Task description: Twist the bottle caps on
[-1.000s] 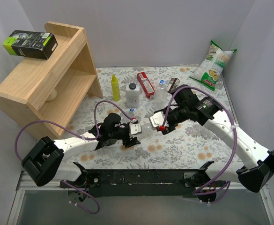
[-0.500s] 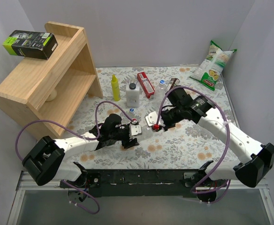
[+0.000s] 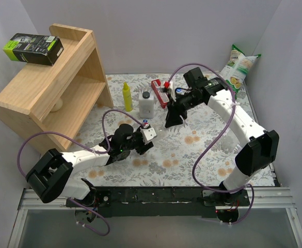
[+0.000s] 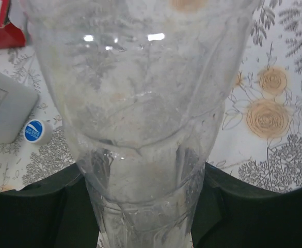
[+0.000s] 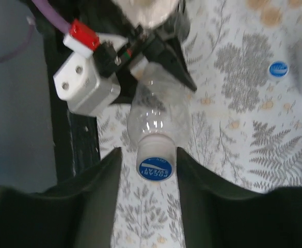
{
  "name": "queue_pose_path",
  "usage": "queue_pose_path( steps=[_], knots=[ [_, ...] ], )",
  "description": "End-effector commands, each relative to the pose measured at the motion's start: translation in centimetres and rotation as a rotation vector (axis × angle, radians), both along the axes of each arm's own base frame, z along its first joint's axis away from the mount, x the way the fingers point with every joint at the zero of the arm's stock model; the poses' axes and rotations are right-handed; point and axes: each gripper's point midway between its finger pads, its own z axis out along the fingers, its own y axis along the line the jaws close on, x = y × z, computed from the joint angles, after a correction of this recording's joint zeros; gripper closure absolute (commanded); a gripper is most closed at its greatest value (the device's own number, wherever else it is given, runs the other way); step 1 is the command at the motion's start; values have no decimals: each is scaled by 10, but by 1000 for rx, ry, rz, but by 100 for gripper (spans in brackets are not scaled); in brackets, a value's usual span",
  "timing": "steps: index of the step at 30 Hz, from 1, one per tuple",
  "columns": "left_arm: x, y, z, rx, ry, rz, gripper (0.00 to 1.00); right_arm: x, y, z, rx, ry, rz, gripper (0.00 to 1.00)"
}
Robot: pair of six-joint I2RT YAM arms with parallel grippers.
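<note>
My left gripper (image 3: pixel 145 138) is shut on a clear bottle (image 4: pixel 140 119), gripping its lower body between the dark fingers (image 4: pixel 243 206). The bottle is tilted steeply, neck up, above the table and points towards the right gripper (image 3: pixel 172 120). In the right wrist view the bottle's neck carries a blue cap (image 5: pixel 155 165). My right gripper (image 5: pixel 148 155) is open, its two fingers either side of that cap with a gap on the left. A loose blue cap (image 4: pixel 33 130) lies on the table; it also shows in the right wrist view (image 5: pixel 278 68).
A wooden shelf (image 3: pixel 52 88) stands at the back left with a black box (image 3: pixel 32 47) on top. A yellow bottle (image 3: pixel 127 97), a white black-capped bottle (image 3: pixel 146 105) and a red box (image 3: pixel 160 94) stand at the back. A snack bag (image 3: pixel 236 72) leans at the back right.
The right arm has swung towards the back, its gripper now above and behind the bottle's neck. The left gripper has shifted slightly towards the back with the bottle.
</note>
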Motion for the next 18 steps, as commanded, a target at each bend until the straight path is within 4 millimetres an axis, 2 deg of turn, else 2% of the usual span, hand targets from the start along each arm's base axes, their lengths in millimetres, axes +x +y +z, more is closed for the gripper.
queue_pose_path(
  steps=[1,3,4,5,6,7,11,18],
  knots=[
    [8,-10,41,-134,-36,34,100,12,13,99,351,56,-66,36],
    [-5,-14,47,-186,32,2,100,8,7,104,360,-30,-47,32],
    [-10,-16,49,-201,53,-16,100,4,5,91,347,-33,-40,32],
    [-15,-19,53,-219,69,-36,100,8,4,88,347,-71,-48,31],
    [-19,-22,56,-234,85,-59,100,2,1,89,355,-88,-50,31],
    [-25,-27,61,-260,116,-82,100,-4,0,79,359,-59,-39,31],
    [-28,-35,72,-304,147,-108,100,-15,1,74,397,-24,-27,31],
    [-27,-41,81,-334,165,-117,100,-12,2,71,401,-40,-36,36]
  ],
)
